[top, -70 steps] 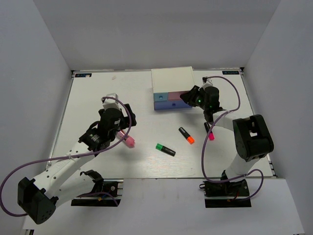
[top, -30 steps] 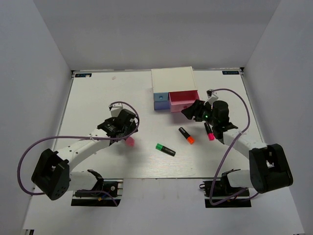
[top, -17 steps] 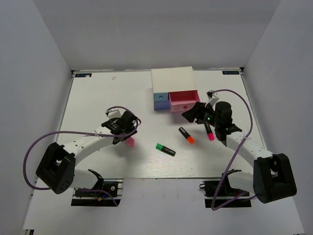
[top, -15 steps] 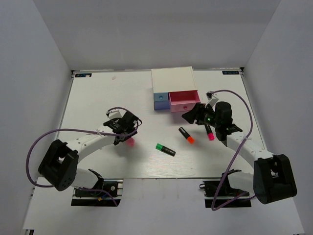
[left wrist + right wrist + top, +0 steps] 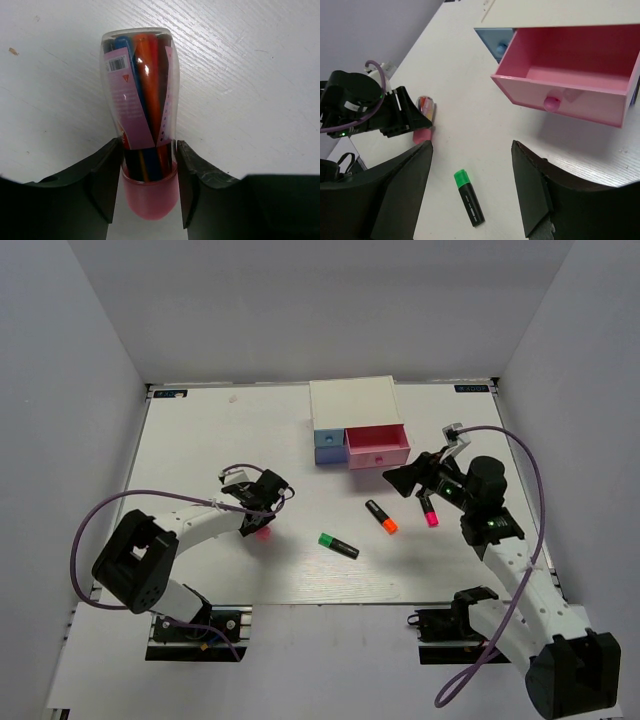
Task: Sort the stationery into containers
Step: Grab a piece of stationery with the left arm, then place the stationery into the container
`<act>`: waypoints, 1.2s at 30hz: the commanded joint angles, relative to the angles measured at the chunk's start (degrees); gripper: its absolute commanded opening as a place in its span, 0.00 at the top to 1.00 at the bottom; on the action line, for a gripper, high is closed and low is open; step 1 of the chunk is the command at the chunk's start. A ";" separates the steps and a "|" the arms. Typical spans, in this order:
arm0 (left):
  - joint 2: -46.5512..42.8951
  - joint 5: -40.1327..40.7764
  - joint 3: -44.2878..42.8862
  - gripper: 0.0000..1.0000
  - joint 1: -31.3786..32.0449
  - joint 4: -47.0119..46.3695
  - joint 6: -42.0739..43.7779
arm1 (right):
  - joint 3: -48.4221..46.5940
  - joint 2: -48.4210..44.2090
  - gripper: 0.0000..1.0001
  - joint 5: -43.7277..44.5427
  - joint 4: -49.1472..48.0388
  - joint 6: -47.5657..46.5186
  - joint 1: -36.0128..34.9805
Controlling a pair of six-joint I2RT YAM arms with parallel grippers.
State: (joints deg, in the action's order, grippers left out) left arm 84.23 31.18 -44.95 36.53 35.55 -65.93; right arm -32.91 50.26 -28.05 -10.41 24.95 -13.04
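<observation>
A stubby pink cylinder (image 5: pixel 145 125), a clear tube with a pink cap, lies on the table (image 5: pixel 200 440). My left gripper (image 5: pixel 148 146) is shut on its capped end, one finger (image 5: pixel 106 175) against each side. In the top view that gripper (image 5: pixel 262 508) sits just above the pink cylinder (image 5: pixel 263 532). The right gripper (image 5: pixel 405 480) hovers open and empty in front of the white box (image 5: pixel 352 405). Its pink drawer (image 5: pixel 570 70) is pulled out and empty, beside the shut light blue drawer (image 5: pixel 327 447). On the table lie the green (image 5: pixel 469 198), orange (image 5: pixel 381 517) and pink-red (image 5: pixel 428 510) highlighters.
Grey walls enclose the table on the left, back and right. The right arm's purple cable (image 5: pixel 520 455) loops near the right wall. In the right wrist view the left arm (image 5: pixel 360 107) shows at the left, with the pink cylinder (image 5: pixel 424 122) at its tip.
The left gripper has come down over the pink cylinder and its jaws have closed in on it. The right gripper has drawn back to the right, away from the drawer it pulled open.
</observation>
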 commanded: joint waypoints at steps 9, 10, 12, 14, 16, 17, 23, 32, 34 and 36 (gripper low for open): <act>-11.26 4.07 -7.25 0.90 1.08 -0.90 15.36 | -1.02 -7.10 0.37 0.28 -1.45 -3.59 2.23; -14.67 3.02 -7.26 0.92 1.61 -2.40 22.01 | -0.85 -8.32 0.39 0.28 -1.80 -4.11 2.66; -18.03 -0.22 -7.26 0.98 1.61 -10.56 31.52 | -0.84 -9.30 0.49 0.19 -2.50 -5.17 2.67; -21.99 -8.29 -6.74 0.98 1.61 -16.10 44.75 | -1.02 -9.74 0.64 0.10 -2.77 -5.79 2.76; -22.88 -18.75 -7.25 1.00 1.61 -23.75 51.66 | -1.28 -9.83 0.76 -0.51 -2.86 -6.93 2.84; -23.40 -22.61 -7.26 1.00 1.61 -25.86 56.91 | -1.63 -9.57 0.86 -1.03 -2.68 -7.19 2.76; -11.83 -45.04 -17.88 1.00 2.13 -32.65 73.37 | -3.22 -9.21 0.98 0.54 -0.49 -10.80 2.84; 2.69 -49.89 -26.68 0.96 3.19 -40.37 84.12 | -2.25 -11.67 0.98 2.12 -1.27 -12.56 3.46; 5.59 -50.51 -27.82 0.96 3.72 -42.31 84.74 | -1.99 -11.76 0.98 2.30 -1.36 -12.56 3.45; 7.17 -51.31 -27.82 0.95 3.72 -46.17 84.74 | -1.72 -11.85 0.98 2.21 -1.45 -12.56 3.28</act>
State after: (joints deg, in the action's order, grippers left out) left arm 91.29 -16.60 -69.63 39.90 -2.57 15.46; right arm -33.30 39.09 -26.70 -9.98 13.50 -9.87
